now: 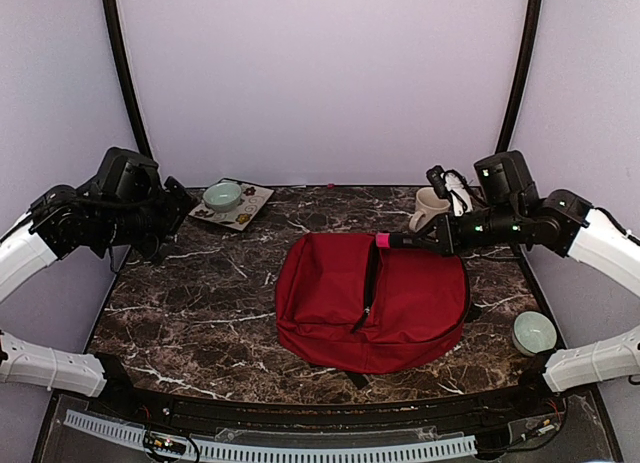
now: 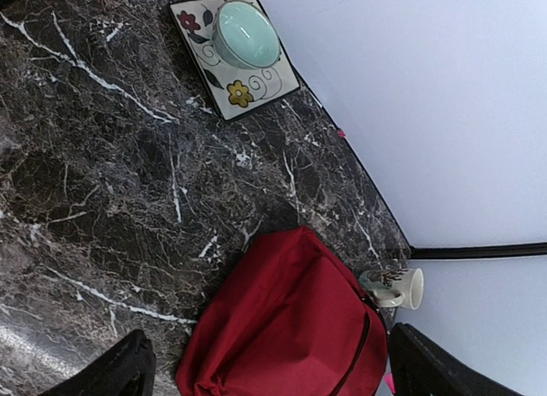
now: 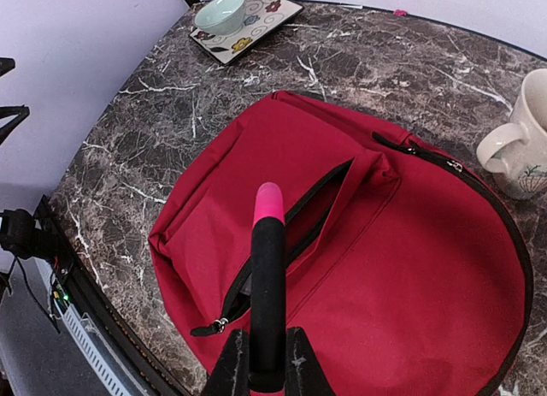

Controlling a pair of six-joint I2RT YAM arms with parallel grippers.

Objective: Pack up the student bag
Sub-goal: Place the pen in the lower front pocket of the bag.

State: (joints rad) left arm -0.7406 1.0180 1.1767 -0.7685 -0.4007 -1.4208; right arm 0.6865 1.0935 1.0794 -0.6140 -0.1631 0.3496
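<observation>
The student bag (image 1: 370,303) is a red backpack lying flat in the middle of the marble table, its dark zip opening (image 3: 295,229) partly open. It also shows in the left wrist view (image 2: 291,328) and the right wrist view (image 3: 402,276). My right gripper (image 1: 438,240) (image 3: 267,366) is shut on a black marker with a pink cap (image 3: 267,268) and holds it above the bag's far edge, cap pointing left over the opening (image 1: 383,240). My left gripper (image 1: 165,218) (image 2: 273,370) is open and empty, raised at the table's left side, away from the bag.
A cream mug (image 1: 428,209) (image 3: 517,148) stands just behind the bag's right side. A patterned square plate (image 1: 245,211) with a teal bowl (image 1: 222,195) sits at the back left. Another teal bowl (image 1: 533,333) sits near the right edge.
</observation>
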